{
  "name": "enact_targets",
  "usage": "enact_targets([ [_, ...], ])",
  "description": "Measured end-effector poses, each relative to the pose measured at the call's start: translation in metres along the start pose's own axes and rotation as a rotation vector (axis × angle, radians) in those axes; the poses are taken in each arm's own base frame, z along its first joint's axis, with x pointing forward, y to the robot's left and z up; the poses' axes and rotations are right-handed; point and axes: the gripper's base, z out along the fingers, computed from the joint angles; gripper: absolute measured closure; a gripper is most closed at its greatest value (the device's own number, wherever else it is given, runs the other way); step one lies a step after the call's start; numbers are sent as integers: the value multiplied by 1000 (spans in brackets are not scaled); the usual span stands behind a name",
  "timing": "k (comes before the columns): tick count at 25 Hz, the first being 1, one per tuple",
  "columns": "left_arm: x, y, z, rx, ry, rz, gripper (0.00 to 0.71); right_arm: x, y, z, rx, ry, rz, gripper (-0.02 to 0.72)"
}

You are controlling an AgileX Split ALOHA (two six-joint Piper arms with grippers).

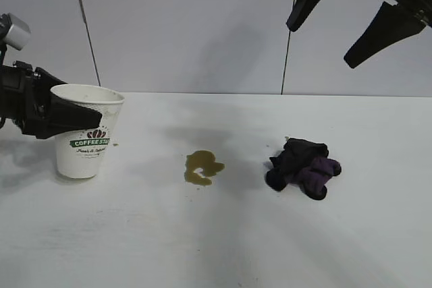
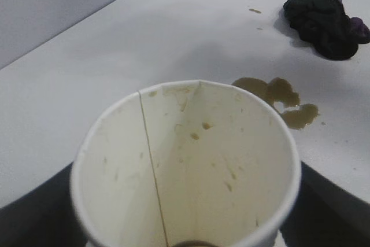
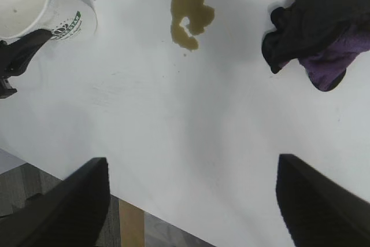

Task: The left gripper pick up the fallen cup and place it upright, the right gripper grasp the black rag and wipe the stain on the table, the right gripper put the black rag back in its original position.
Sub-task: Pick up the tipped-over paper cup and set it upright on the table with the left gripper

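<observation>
Left gripper (image 1: 84, 116) clamps the upright cup (image 1: 84, 136) at the table's (image 1: 216, 234) left side.

Cup interior holds brown specks and some dark brown liquid; right gripper (image 1: 351, 25) hangs high, fingers apart, above the black rag (image 1: 302, 166) beside the stain (image 1: 202, 166).

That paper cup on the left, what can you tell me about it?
The cup is white paper with a green and black logo band. It stands upright on the table, left of the stain. Brown specks dot its inside, where a seam runs down to some dark brown liquid. The left gripper has its black fingers on either side near the rim.
</observation>
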Motion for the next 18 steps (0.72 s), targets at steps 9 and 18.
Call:
enact_targets([
  [9,-3,-2,0,17,-26,-11,114,0,0,0,0,0,0,156],
  [18,-2,-1,0,15,-23,-83,18,0,0,0,0,0,0,156],
])
